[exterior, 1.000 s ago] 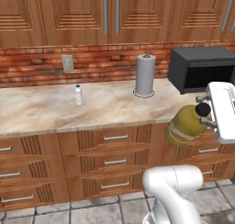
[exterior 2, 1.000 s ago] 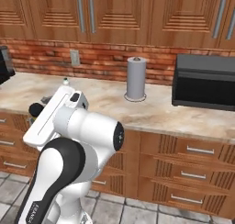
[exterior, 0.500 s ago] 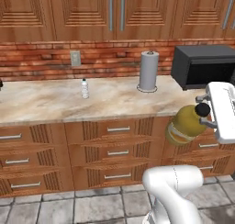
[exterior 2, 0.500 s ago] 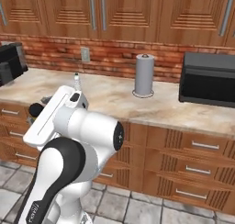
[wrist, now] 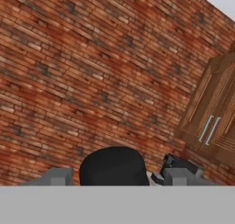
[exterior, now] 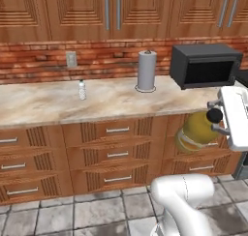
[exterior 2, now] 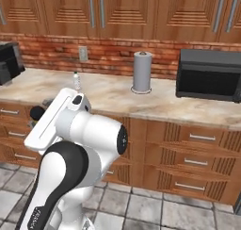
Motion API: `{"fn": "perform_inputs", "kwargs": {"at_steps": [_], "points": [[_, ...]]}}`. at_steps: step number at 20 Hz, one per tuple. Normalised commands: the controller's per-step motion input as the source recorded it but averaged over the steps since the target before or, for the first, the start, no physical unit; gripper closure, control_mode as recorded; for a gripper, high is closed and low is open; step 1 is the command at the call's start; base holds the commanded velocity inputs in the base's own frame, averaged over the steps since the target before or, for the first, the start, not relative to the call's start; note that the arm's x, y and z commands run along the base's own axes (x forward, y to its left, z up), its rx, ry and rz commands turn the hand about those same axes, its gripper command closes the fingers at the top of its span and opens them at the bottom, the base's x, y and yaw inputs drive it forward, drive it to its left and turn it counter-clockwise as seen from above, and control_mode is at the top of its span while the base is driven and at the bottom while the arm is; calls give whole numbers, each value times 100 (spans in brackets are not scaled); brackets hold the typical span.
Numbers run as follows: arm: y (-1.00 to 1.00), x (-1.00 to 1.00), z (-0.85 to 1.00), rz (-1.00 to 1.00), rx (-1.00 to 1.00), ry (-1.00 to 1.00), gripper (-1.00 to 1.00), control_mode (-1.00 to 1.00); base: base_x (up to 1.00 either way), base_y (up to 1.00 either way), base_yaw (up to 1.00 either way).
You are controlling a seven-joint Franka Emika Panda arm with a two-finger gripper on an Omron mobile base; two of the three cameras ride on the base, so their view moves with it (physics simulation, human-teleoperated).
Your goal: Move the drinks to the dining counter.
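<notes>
**Hand view: juice bottle carried between the fingers as the base rolls along the counter**

Hand view shows the two grey finger tips pinching the black cap of the juice bottle, one on each side of it, against a brick wall and a wooden cabinet door. In the left base view the gripper holds the yellow juice bottle by its neck, in the air in front of the drawer fronts, below the counter's front edge near its right end.

Compared with a second ago, the whole scene has slid sideways in both base views, so the base has driven; the bottle sits the same in the grip.

The water bottle stands upright on the marbled counter, toward its back edge below the wall outlet, well apart from the gripper. Right of it stand the paper-towel roll and the black microwave.
</notes>
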Motion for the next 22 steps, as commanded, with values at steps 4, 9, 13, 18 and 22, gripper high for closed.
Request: {"fn": "perform_inputs", "kwargs": {"at_steps": [4,9,13,18,22], "points": [[0,0,0,0,0,0,100,100,-11,-4,-33],[0,0,0,0,0,0,100,100,0,0,-37],[0,0,0,0,0,0,100,100,0,-13,-42],[0,0,0,0,0,0,100,100,0,-22,-44],[0,0,0,0,0,0,100,100,0,-20,-43]]}}
